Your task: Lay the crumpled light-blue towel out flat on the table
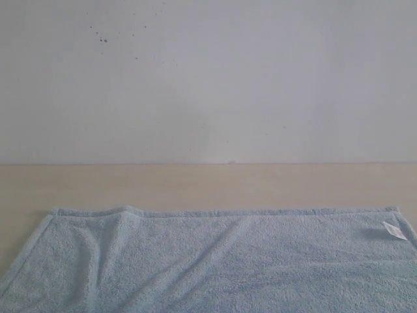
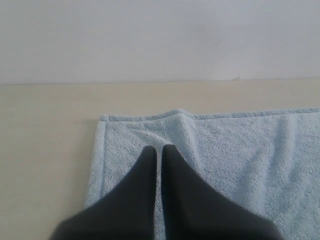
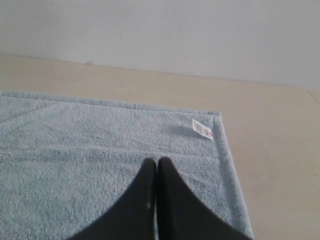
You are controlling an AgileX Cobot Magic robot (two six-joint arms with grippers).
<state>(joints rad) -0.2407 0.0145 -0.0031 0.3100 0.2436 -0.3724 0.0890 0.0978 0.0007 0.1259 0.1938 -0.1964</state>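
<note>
Blue towel (image 1: 215, 261) on table (image 1: 195, 186), left fingers (image 2: 141, 192), right fingers (image 3: 141, 200) seemingly together.

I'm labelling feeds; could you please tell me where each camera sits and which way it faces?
Exterior: off-arm, facing the wall across table and towel; no robot visible.
Left wrist: on left arm, past the shut left claw, at a towel corner.
Right wrist: likewise, past the shut right claw.
Shared: exterior and right wrist show the tag.
</note>
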